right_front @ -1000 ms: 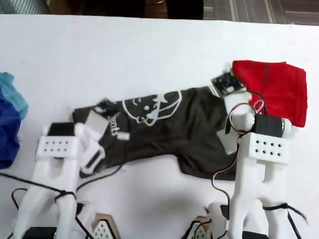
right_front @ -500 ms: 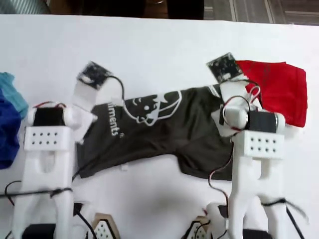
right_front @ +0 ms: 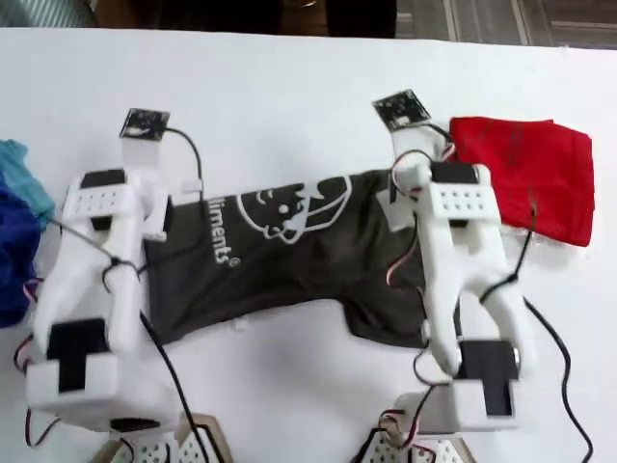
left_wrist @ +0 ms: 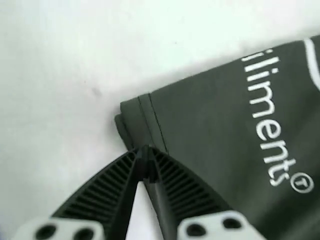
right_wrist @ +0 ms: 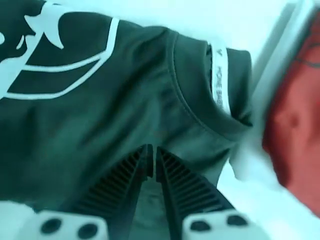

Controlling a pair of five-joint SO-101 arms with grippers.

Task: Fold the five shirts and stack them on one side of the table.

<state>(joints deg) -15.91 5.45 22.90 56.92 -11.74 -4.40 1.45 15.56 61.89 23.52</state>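
Two white plastic arms, the left arm [right_front: 96,280] and the right arm [right_front: 458,236], each carry black servo motor blocks [right_front: 77,342], a bracket [right_front: 101,200] dotted with a grid of small holes, and thin red, black and white cables [right_front: 157,344] looping along the links. Each also bears a small dark circuit board [right_front: 402,109] (roughly square). The left gripper [left_wrist: 146,152] and right gripper [right_wrist: 151,150] have black ribbed fingers [left_wrist: 175,180] on a white base with round holes.
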